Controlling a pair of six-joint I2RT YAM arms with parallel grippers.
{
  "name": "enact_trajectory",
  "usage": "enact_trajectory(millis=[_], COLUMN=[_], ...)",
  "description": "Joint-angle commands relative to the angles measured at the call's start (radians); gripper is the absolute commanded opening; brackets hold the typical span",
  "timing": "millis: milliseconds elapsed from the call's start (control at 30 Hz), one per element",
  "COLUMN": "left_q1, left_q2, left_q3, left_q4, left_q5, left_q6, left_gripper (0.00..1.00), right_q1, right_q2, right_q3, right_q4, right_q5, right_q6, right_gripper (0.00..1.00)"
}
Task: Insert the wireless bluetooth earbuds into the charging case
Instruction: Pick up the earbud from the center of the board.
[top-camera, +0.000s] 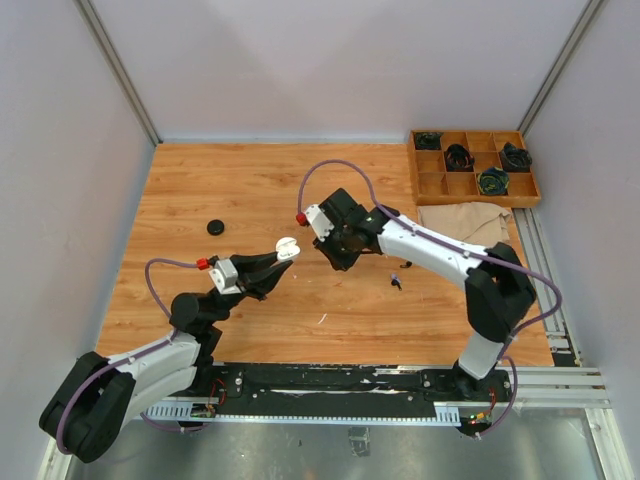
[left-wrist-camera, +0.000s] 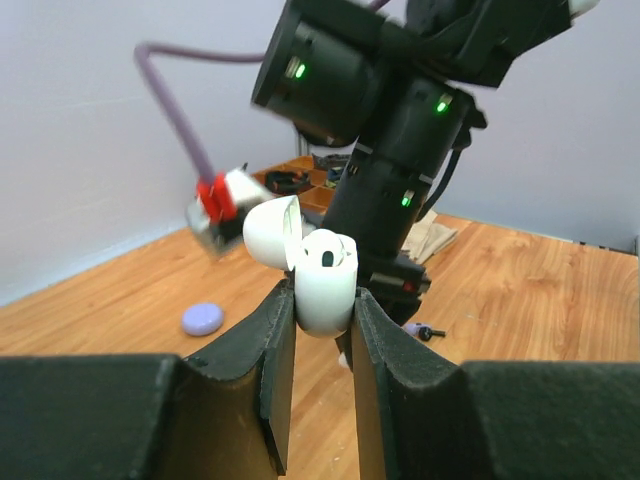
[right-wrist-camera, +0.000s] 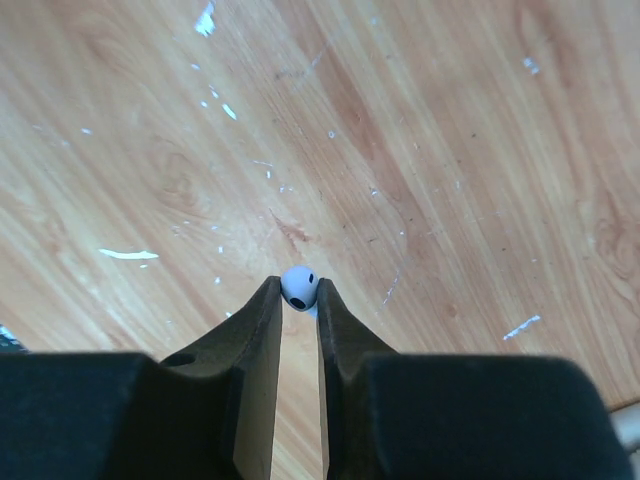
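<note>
Both tools gripping.
Left tool (left-wrist-camera: 323, 292) clamps open white plastic charging case (left-wrist-camera: 325, 285); right tool (right-wrist-camera: 298, 300) pinches tiny white earbud (right-wrist-camera: 299, 286), probably by its stem.

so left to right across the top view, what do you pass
dark round disc → white charging case, held in the left end effector → tiny dark earbud lying loose → wooden tray

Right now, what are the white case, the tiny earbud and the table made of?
The white case looks like hard plastic, smooth and a bit shiny; light gleams on its open lid. The earbud has the same glossy white plastic look, with a dark spot. The table is wood or wood-look laminate: grain lines show, with pale scuffs.
</note>
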Motion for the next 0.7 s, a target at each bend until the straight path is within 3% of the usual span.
enact_trajectory(millis=[0,300,667], left_q1=[0.004,0.004,0.004], left_q2=[-0.003,0.019,0.202], left_q3=[-0.070,-0.079,-0.103], left_q4=[0.079,0.139,0.420], left_q5=[0.007,-0.009,0.042], left_q6=[0.001,-0.013,-0.061], left_gripper=[0.00,0.00,0.02], right_q1=[0.007,0.006,0.016], right_q2=[-0.126,-0.386,-0.599], right_q3=[-0.058,-0.215,-0.387], right_q4=[0.114,0.360,0.683], right_q5=[-0.049,-0.086,-0.180], right_q6=[0.086,0.259,0.463], right_gripper=[0.06,0.05,0.04])
